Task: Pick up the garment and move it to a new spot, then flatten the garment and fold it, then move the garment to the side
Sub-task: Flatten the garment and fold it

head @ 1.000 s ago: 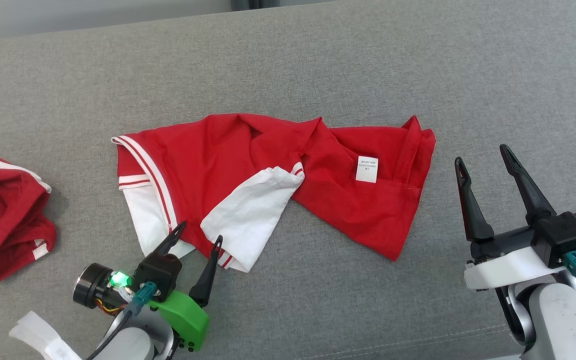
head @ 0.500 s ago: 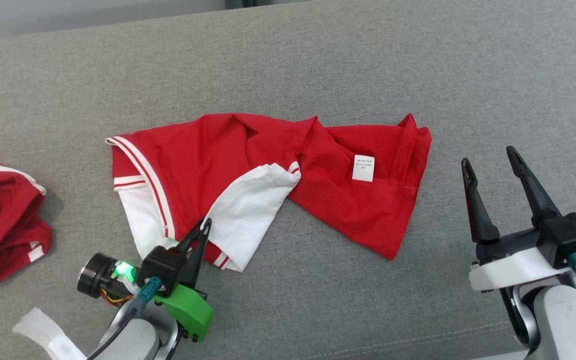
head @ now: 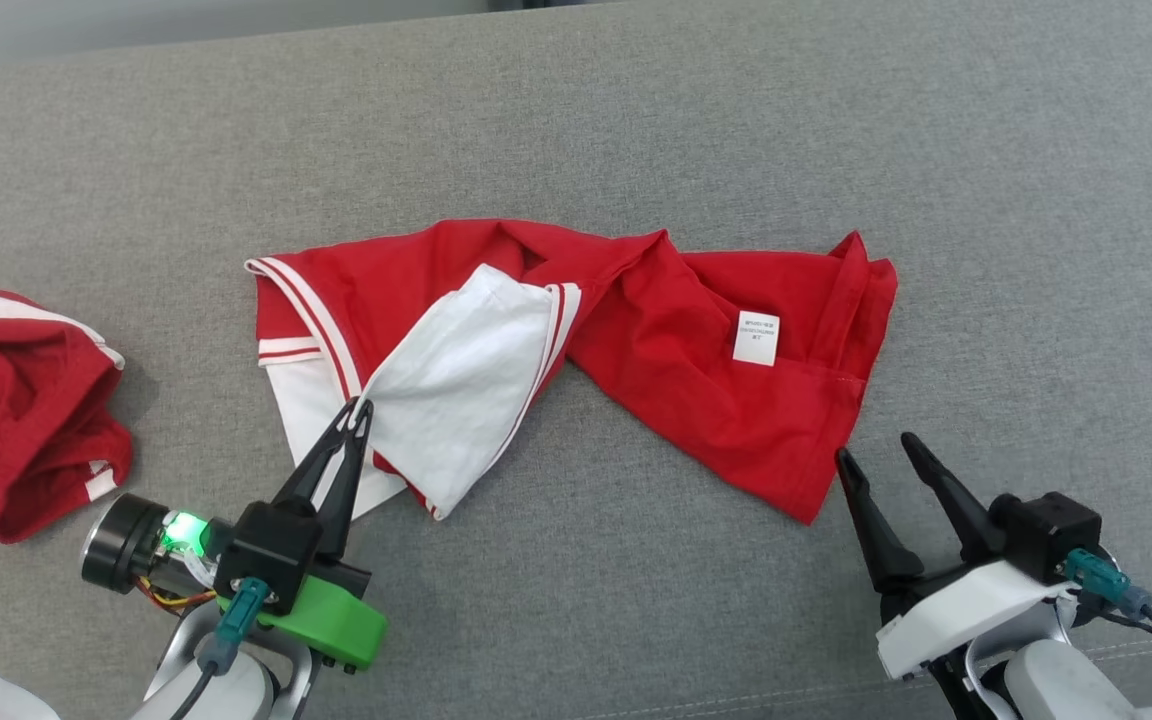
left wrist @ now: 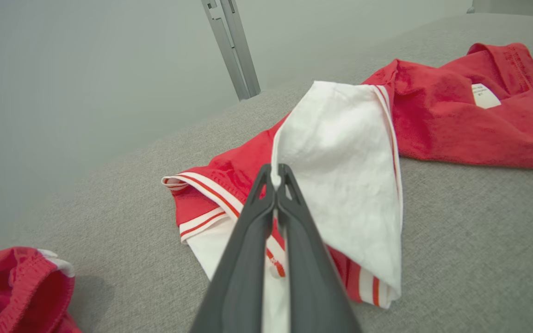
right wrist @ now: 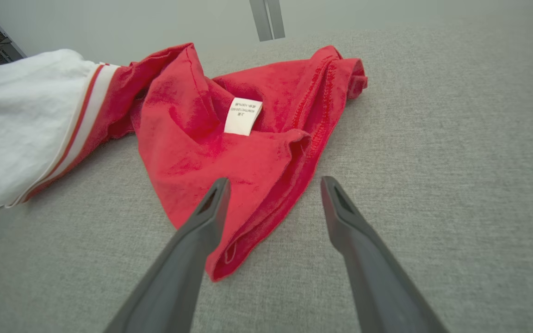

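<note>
A red garment with white panels and striped trim lies crumpled across the grey cushion, its white care label facing up. My left gripper is shut on the edge of the white sleeve panel, which it holds lifted and folded toward the garment's middle. In the left wrist view the pinched white edge sits at the fingertips. My right gripper stands open just off the garment's lower right corner, fingers to the right of that corner's tip without closing on it.
A second red and white garment lies bunched at the left edge of the cushion. A grey wall and a metal post stand behind the cushion. A seam runs along the cushion's front edge.
My left gripper closed on the white sleeve edge and lifted it up and inward over the red fabric. My right gripper came down and left toward the garment's lower right corner. The head camera shifted slightly.
</note>
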### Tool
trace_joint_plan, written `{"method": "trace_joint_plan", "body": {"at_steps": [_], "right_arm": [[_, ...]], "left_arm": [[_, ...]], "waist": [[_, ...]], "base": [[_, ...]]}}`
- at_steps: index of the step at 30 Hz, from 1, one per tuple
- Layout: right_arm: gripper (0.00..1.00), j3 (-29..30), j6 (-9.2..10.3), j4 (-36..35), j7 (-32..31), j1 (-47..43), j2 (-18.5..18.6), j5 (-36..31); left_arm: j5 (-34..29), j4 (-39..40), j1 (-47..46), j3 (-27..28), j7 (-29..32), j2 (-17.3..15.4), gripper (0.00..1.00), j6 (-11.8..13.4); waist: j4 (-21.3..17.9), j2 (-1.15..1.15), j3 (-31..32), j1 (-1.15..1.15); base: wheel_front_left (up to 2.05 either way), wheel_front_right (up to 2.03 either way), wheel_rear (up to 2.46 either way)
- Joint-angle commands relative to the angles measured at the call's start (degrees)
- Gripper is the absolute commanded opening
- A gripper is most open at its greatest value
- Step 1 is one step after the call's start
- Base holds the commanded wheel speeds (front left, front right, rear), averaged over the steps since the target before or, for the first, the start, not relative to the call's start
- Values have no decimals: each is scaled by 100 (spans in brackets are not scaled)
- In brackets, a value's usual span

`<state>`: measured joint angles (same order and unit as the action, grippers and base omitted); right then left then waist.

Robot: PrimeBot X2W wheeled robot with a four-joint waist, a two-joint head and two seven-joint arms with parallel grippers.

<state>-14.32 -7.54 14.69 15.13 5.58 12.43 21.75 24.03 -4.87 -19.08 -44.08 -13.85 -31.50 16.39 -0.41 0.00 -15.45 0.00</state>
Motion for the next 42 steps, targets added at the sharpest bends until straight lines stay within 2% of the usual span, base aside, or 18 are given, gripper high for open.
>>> {"method": "trace_joint_plan", "body": {"at_steps": [1,6,15,23,33,34,35,36,37,38,42], "right_arm": [[100,-18,10,60,2,156,34,212],[100,-227,9,322,2,450,64,1036],[100,-762,8,333,2,689,453,2210],[100,-1007,8,468,2,913,616,2784],[100,-995,8,467,1,1122,753,3332],[92,-966,8,448,1,1157,779,3369],[55,-963,8,444,1,1173,804,3406],[38,-965,8,440,1,1181,824,3446],[8,-949,8,436,1,1192,830,3484],[0,-935,8,412,1,1209,846,3511],[0,-839,8,249,1,1186,924,3590]], "left_arm": [[-47,63,102,25,8,-33,0,56],[-56,169,104,16,52,-69,0,101],[-71,115,-24,-76,41,82,0,107],[-63,22,-113,-124,12,155,0,35],[-65,-114,-249,-155,-40,295,0,-21],[-70,-129,-262,-155,-47,298,0,-22],[-74,-145,-269,-156,-43,302,0,-24],[-75,-164,-274,-161,-50,308,0,-30],[-72,-177,-277,-164,-54,312,0,-37],[-72,-194,-284,-165,-61,317,0,-43],[-64,-245,-301,-135,-79,305,0,-28]], "waist": [[20,0,-20,0],[85,0,-61,0],[235,0,-65,0],[364,0,-118,0],[510,0,-230,0],[515,0,-245,0],[519,0,-253,0],[523,0,-261,0],[525,0,-265,0],[527,0,-265,0],[517,0,-246,0]], "base": [[0,0,0],[0,0,0],[0,0,0],[0,0,0],[0,0,0],[0,0,0],[0,0,0],[0,0,0],[0,0,0],[0,0,0],[0,0,0]]}}
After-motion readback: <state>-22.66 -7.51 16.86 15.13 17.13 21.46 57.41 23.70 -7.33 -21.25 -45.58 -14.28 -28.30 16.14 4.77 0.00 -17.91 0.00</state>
